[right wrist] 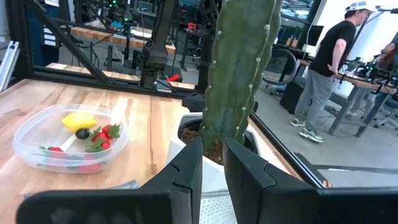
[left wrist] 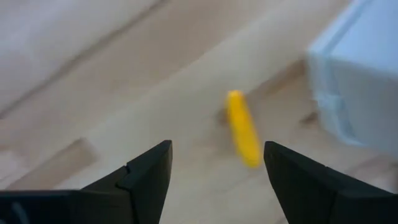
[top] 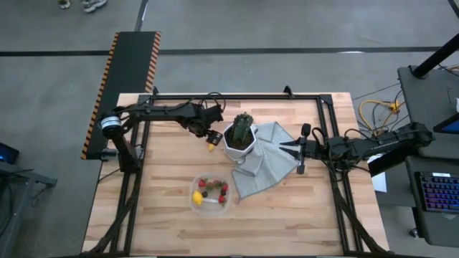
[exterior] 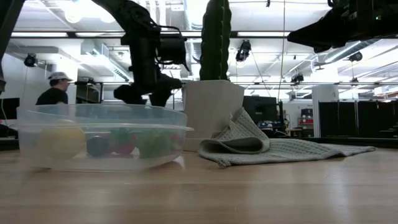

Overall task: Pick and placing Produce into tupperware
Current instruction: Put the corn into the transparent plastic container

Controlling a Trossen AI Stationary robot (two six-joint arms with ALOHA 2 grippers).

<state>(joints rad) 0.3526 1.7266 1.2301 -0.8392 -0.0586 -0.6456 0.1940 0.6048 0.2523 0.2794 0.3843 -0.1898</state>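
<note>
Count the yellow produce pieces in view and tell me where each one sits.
2. A lemon lies inside the tupperware, at its edge nearest the left arm. A yellow piece lies on the table beside the white pot, below the open left end effector. Others may be hidden.

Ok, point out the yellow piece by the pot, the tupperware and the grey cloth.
yellow piece (left wrist: 242, 127), left wrist view, its middle.
tupperware (top: 193, 202), high view, left rim.
grey cloth (top: 269, 161), high view, centre fold.
</note>
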